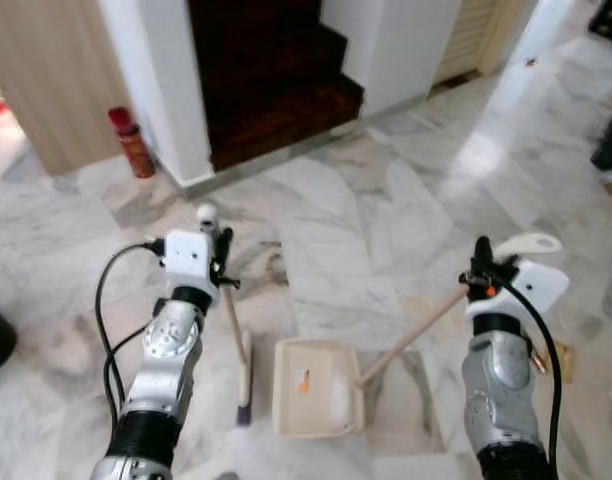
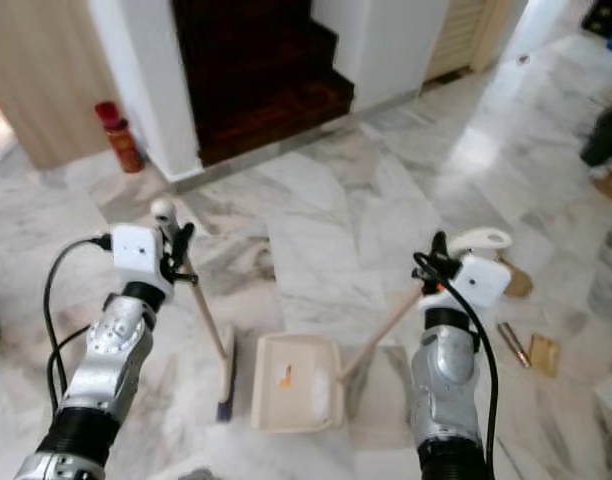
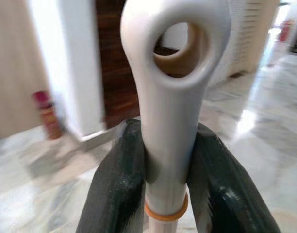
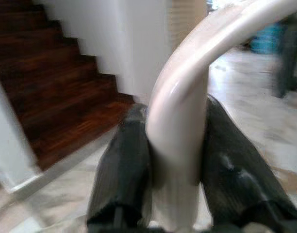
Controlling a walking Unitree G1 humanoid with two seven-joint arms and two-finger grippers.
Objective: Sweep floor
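On a marble floor (image 1: 386,230) at the foot of a dark wooden staircase (image 1: 276,80), we are gripping a broom (image 1: 236,340) in our left gripper (image 3: 165,160), its black fingers clamped tight around the white handle just below the hanging loop, the bristles resting on the floor at lower centre. Our right gripper (image 4: 180,160) is pinching the curved handle of a cream dustpan (image 1: 316,390), which is sitting just right of the broom head, while a red canister (image 1: 131,140) is standing by the wall at upper left.
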